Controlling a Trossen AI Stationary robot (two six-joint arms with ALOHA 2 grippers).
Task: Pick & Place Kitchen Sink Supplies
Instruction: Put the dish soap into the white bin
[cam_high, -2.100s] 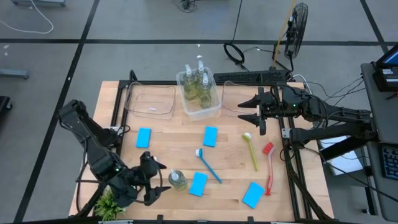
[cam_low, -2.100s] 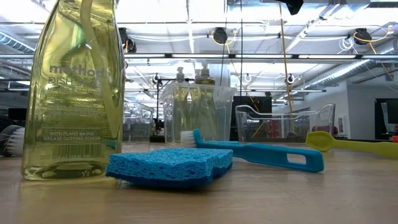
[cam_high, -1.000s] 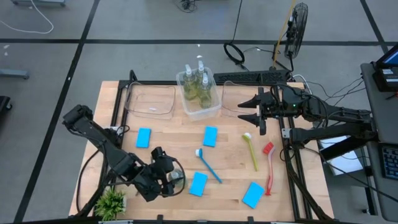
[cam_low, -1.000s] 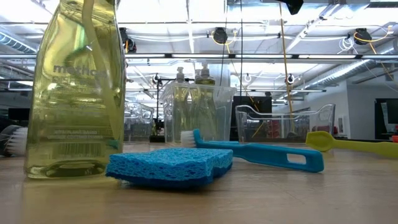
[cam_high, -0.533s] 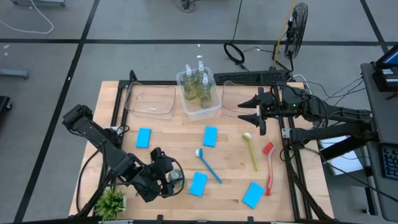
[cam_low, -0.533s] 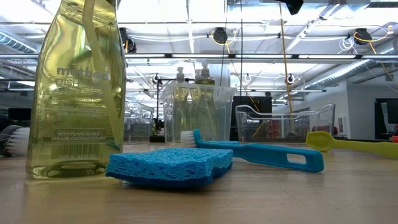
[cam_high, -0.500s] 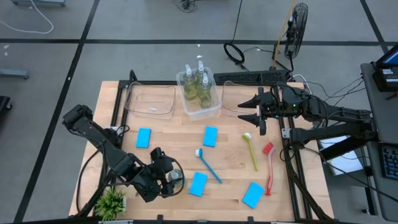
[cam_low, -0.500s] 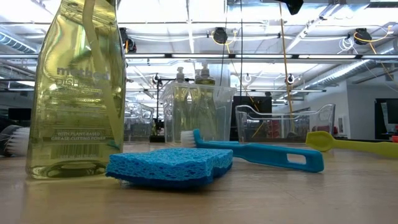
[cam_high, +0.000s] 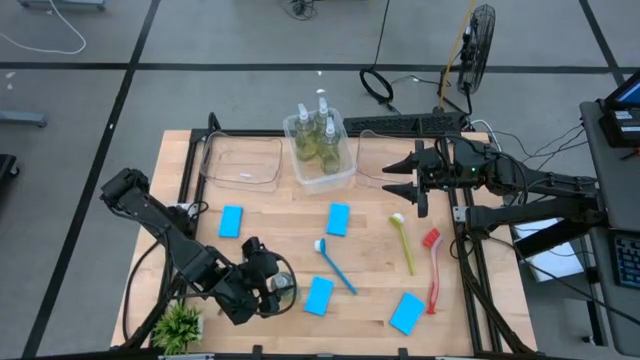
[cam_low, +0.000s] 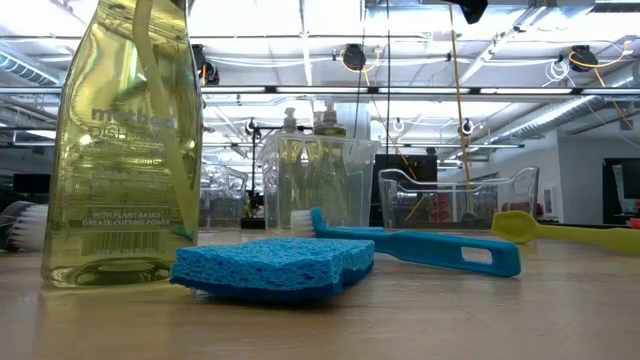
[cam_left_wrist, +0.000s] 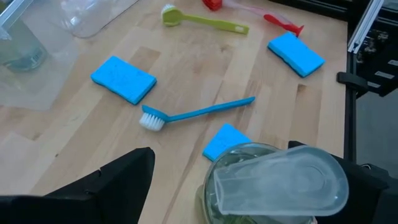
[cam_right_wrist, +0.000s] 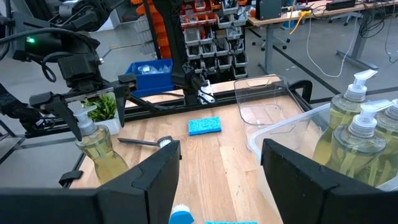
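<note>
Wooden table (cam_high: 275, 225), near edge: the left gripper (cam_high: 268, 287) is down around a lone soap bottle (cam_high: 283, 288), jaws spread wide, one finger on each side of the bottle's pump top (fingers apart from it, no grip seen in the left wrist view). The bottle stands upright just beside a blue sponge (cam_high: 319, 295). The right gripper (cam_high: 403, 176) hovers by the far bins, jaws open, empty.
</note>
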